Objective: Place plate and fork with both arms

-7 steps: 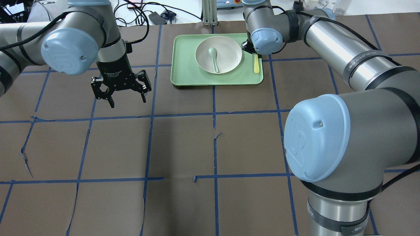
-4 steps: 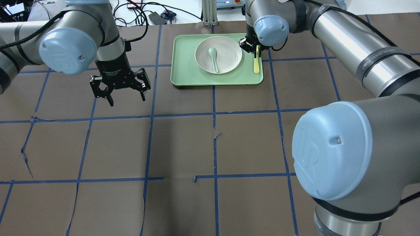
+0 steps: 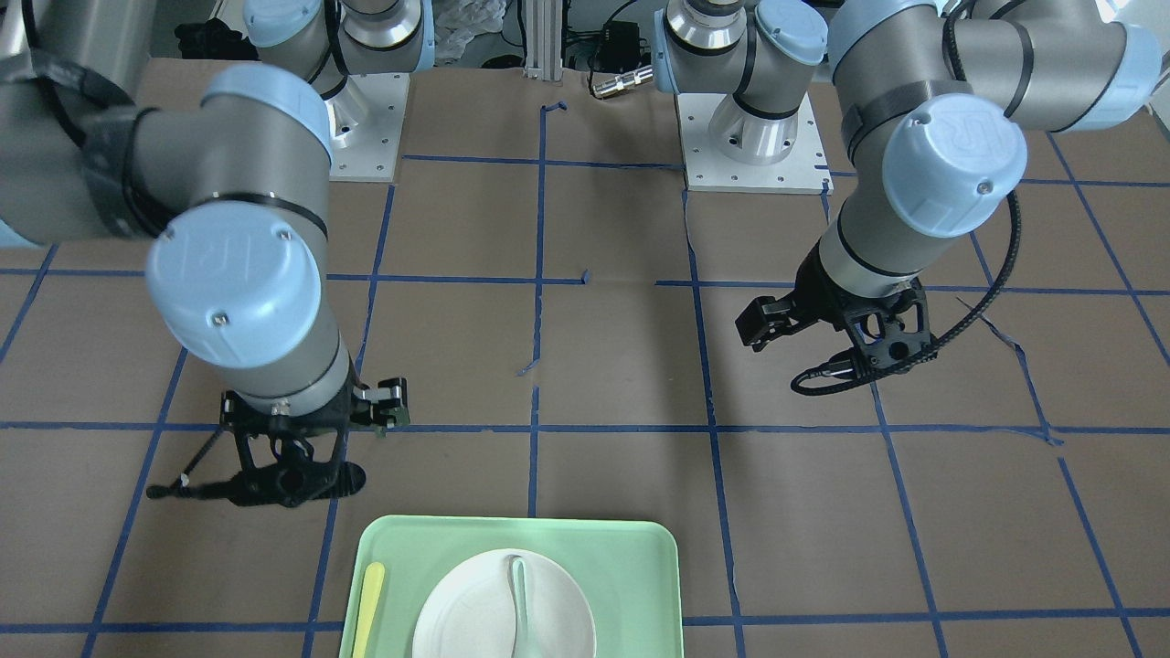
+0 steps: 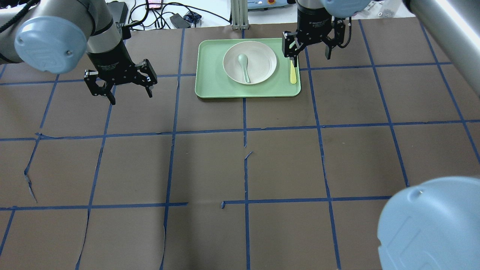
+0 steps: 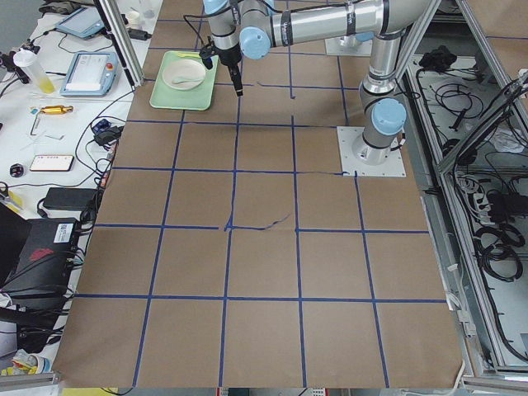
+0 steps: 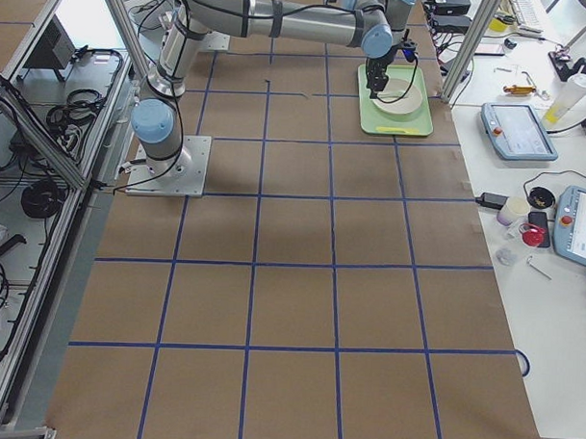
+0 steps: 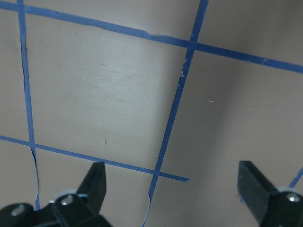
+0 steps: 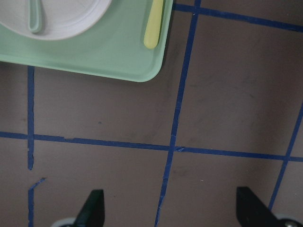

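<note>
The off-white plate (image 4: 258, 56) sits in the light-green tray (image 4: 210, 82) at the far middle of the table. The yellow fork (image 4: 293, 75) lies on the tray along its right edge, beside the plate. My right gripper (image 4: 310, 57) hangs open and empty above the fork's far end and the tray's right rim. In its wrist view the fork (image 8: 154, 23) and plate (image 8: 71, 19) are at the top, with both fingers (image 8: 92, 208) spread. My left gripper (image 4: 131, 98) is open and empty, well left of the tray, over bare table (image 7: 118, 94).
A pale grey-green spoon (image 4: 244, 67) lies in the plate. The table is brown paper with a blue tape grid and some tears (image 4: 247, 153). Cables and an aluminium post (image 4: 238, 15) stand beyond the far edge. The right arm's elbow (image 4: 431, 225) fills the near right corner.
The right arm has lifted and swung, and its open gripper now shows clearly above the tray's right edge. The left gripper has moved left and farther away. Plate, spoon and fork have not moved.
</note>
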Controlling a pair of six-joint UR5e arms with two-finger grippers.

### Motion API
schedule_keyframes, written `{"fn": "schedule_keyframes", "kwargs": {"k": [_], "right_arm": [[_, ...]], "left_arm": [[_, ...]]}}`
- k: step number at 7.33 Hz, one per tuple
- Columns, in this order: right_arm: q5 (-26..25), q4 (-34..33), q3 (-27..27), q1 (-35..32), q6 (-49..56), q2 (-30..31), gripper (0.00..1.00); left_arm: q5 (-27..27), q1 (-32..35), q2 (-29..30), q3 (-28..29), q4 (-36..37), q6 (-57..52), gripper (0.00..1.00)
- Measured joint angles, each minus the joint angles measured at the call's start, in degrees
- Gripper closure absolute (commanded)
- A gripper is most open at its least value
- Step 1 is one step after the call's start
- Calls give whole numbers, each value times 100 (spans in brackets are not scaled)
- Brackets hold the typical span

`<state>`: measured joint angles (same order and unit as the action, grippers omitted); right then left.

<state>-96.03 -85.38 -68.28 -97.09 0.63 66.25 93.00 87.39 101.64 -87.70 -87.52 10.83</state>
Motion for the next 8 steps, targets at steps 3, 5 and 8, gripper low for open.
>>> {"fn": "schedule_keyframes", "kwargs": {"k": [3,5,8], "right_arm": [[156,685,-74,392,252,723,0],[325,786,-401,597,347,1121,0],[494,664,-920,606,265,1467,0]], "left_arm": [[-52,2,118,536,-167,-495,0],[-46,411,33,448,-252,-543,0],[-260,734,-126,397,-253,-515,0]]}}
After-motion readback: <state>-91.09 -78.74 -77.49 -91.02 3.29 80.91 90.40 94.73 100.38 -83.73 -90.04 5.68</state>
